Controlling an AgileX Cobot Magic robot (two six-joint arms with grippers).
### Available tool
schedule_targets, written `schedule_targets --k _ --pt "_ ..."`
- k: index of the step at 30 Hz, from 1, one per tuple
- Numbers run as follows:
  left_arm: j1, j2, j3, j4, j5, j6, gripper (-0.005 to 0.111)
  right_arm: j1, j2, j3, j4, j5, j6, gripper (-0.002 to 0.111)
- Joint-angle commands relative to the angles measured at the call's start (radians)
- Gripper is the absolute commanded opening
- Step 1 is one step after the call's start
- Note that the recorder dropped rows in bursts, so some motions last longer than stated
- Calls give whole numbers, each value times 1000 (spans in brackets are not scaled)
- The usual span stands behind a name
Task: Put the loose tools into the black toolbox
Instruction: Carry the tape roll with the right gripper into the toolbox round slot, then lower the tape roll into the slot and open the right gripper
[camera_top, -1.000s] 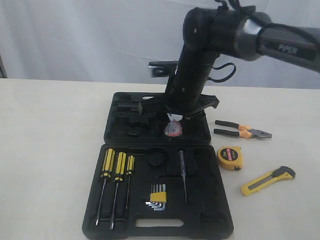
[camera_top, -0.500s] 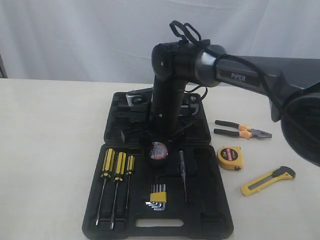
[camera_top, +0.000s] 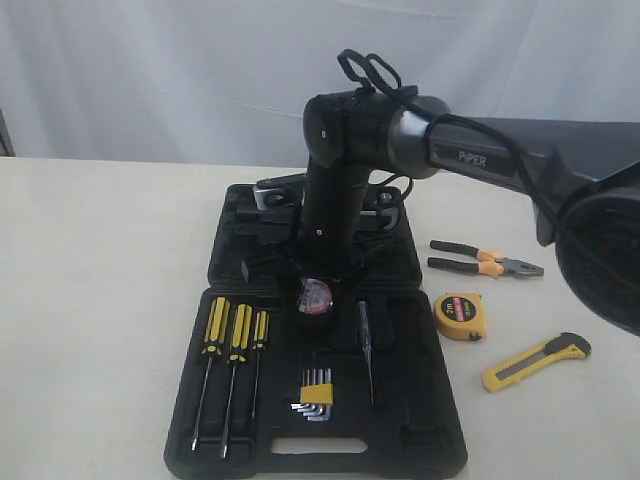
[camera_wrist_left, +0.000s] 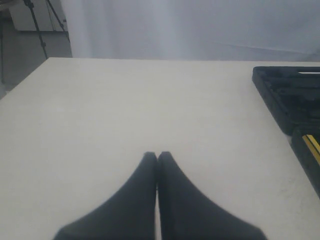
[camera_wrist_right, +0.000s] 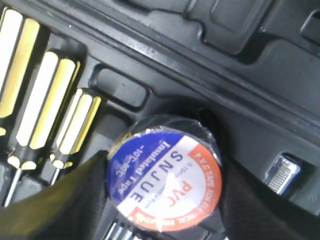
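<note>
Held in my right claw (camera_top: 315, 293): tape roll (camera_wrist_right: 162, 180), just above black toolbox (camera_top: 425, 425) tray. On desk (camera_top: 90, 300) beside toolbox: pliers (camera_top: 487, 262), tape measure (camera_top: 460, 315), utility knife (camera_top: 535, 362). My left claw (camera_wrist_left: 157, 161): pressed together, empty.

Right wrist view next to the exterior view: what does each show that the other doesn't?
Only the right wrist view: readable lettering on the tape roll, seen close up. Only the exterior view: the pliers, tape measure and utility knife lying on the table. Both: the tape roll, the screwdrivers and the black toolbox.
</note>
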Motion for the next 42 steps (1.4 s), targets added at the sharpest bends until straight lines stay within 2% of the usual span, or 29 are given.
schedule_targets --k 1,19,22,24,32,42 --pt "-5 -1 3 0 -5 -6 0 -2 -2 -7 -12 -7 -4 32" --pt "-5 -1 3 0 -5 -6 0 -2 56 -7 -12 -1 4 32" --pt "-5 -1 3 0 -5 -6 0 -2 60 -7 -12 -1 4 45" --pt "-5 -1 3 0 -5 -6 0 -2 60 -7 -12 1 4 65" --pt "-5 -1 3 0 -5 -6 0 -2 53 -24 -14 18 4 65" --pt "-5 -1 3 0 -5 -6 0 -4 53 -174 -73 67 4 65"
